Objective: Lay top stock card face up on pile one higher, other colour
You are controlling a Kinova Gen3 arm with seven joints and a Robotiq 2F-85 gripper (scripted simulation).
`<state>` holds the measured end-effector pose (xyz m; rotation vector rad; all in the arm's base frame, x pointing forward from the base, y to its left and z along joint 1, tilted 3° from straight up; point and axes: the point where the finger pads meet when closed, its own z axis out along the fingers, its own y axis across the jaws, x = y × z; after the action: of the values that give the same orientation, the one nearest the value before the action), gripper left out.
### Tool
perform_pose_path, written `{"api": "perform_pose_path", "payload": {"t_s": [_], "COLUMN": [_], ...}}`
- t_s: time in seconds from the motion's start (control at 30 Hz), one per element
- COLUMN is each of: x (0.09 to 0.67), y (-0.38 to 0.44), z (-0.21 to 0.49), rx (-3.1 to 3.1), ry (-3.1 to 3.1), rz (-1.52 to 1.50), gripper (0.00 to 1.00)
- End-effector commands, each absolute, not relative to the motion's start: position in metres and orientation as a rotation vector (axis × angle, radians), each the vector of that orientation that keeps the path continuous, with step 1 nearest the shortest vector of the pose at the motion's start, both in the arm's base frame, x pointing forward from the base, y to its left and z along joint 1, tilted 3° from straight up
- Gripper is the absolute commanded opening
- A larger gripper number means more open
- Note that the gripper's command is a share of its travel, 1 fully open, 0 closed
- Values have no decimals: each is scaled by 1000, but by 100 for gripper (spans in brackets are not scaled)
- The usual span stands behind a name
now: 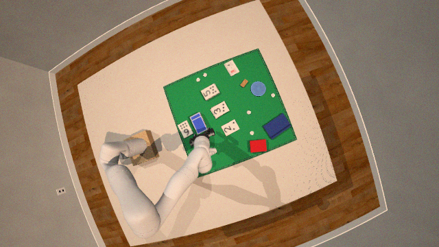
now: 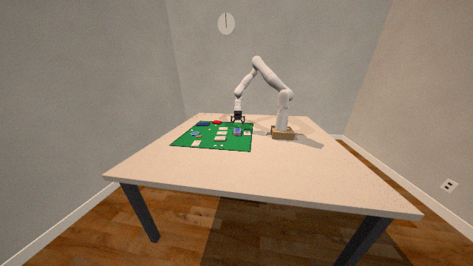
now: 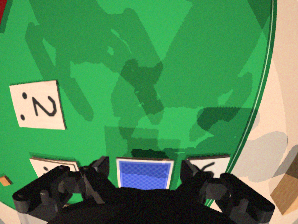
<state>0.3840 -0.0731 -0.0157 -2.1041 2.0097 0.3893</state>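
The face-down stock (image 1: 198,123) is a blue-backed stack near the green mat's (image 1: 229,108) near-left edge. It also shows in the wrist view (image 3: 144,173), between my fingers in the image. My gripper (image 1: 202,134) is open and holds nothing. It hangs above the stock's near end, as the side view (image 2: 237,119) shows. Face-up piles show a black 6 (image 1: 185,129) right beside the stock, a black 5 (image 1: 210,91), a black 3 (image 1: 219,110) and a black 2 (image 1: 230,127). A card with a red mark (image 1: 232,67) lies at the mat's far edge; its number is too small to read.
On the mat lie a blue disc (image 1: 258,88), a dark blue box (image 1: 277,125), a red block (image 1: 258,145), a small brown piece (image 1: 243,83) and several small white tokens (image 1: 249,112). The arm's wooden base block (image 1: 144,147) stands left of the mat.
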Motion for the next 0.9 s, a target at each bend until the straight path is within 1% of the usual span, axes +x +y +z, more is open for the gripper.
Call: {"api": "perform_pose_path", "payload": {"t_s": [0.0,0.87], "x": [384,384], "y": [-72,-70], "z": [-16,-23], "rx": [-2105,-2105], "ry": [2009,2009], "rz": [389,389], "gripper": [85,85]}}
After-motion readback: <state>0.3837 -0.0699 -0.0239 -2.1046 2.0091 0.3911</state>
